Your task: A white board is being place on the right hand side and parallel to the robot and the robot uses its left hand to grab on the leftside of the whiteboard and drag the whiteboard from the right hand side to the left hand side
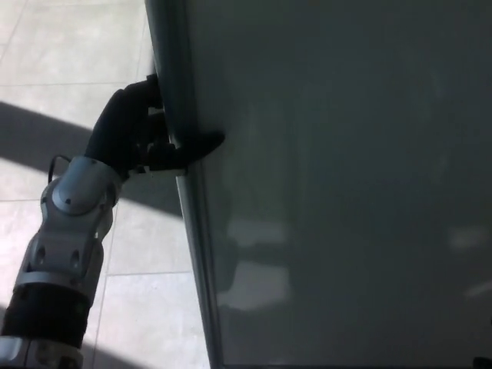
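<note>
Head view: left hand [131, 134] clamped on the whiteboard [338, 192] frame's left edge, fingers partly hidden behind it. Whiteboard fills the right, cropped. Right hand not visible.

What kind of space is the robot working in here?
Probably an indoor room or hall, perhaps an office or lab. The floor is pale square tile crossed by bands of sunlight, and the left hand grips the edge of a large framed whiteboard.

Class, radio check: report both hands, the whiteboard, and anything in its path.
Left hand shut on whiteboard at its left edge. Right hand not in view. Floor to the left shows nothing in the way.
</note>
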